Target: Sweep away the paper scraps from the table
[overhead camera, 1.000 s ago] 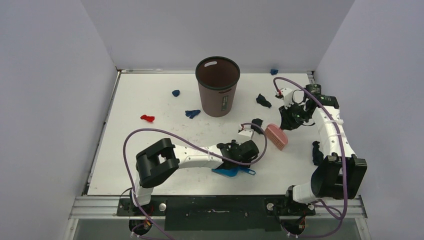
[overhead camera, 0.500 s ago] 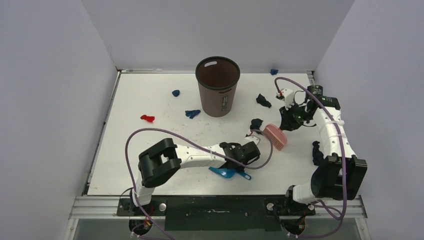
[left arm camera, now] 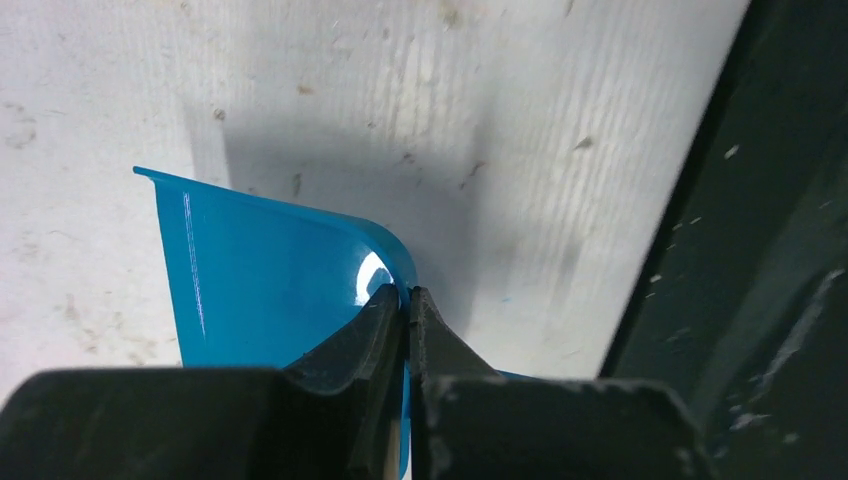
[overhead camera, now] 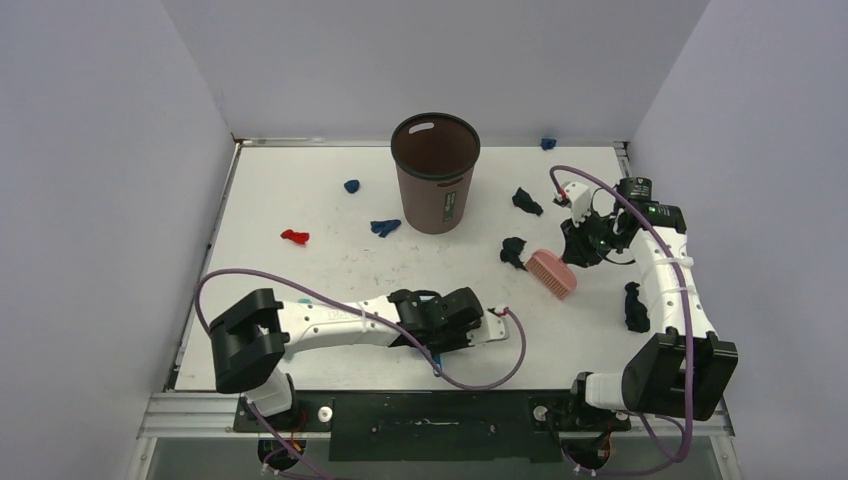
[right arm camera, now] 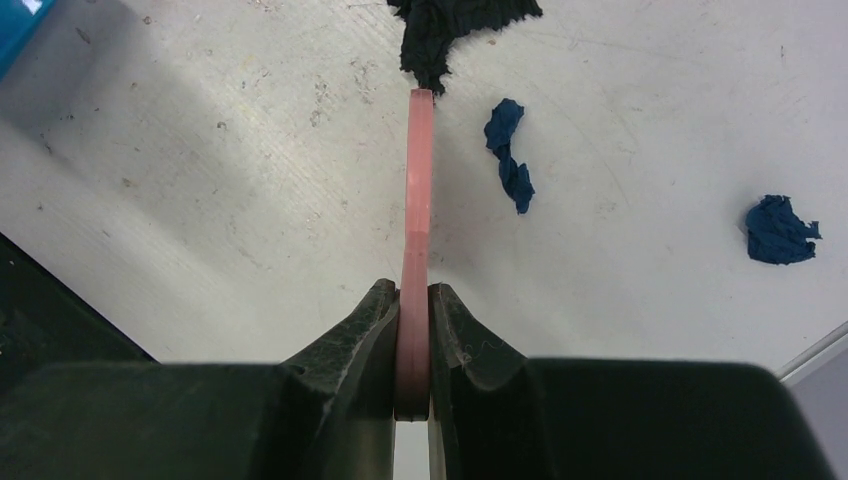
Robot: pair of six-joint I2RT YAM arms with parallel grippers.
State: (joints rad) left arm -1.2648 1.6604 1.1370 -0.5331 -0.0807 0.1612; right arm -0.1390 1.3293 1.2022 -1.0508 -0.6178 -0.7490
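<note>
Paper scraps lie scattered on the white table [overhead camera: 300,290]: a red one [overhead camera: 294,237], blue ones [overhead camera: 351,186] [overhead camera: 385,227] [overhead camera: 548,143], and dark ones [overhead camera: 526,201] [overhead camera: 514,250] [overhead camera: 635,305]. My right gripper [overhead camera: 580,245] [right arm camera: 415,290] is shut on the handle of the pink hand brush [right arm camera: 420,190], whose head [overhead camera: 552,272] rests beside the dark scrap [right arm camera: 450,25]. Near the table's front edge, my left gripper [overhead camera: 470,325] [left arm camera: 407,295] is shut on the thin wall of the blue dustpan [left arm camera: 270,290]. The arm hides the dustpan in the top view.
A brown wastebasket [overhead camera: 435,170] stands upright at the back middle of the table. Pale walls close in the left, back and right sides. The black mounting rail [left arm camera: 760,250] runs along the near edge, close to the left gripper.
My left gripper has shut on the dustpan's wall, and its arm has swung down toward the near edge, covering the dustpan. The right arm and brush have shifted only slightly.
</note>
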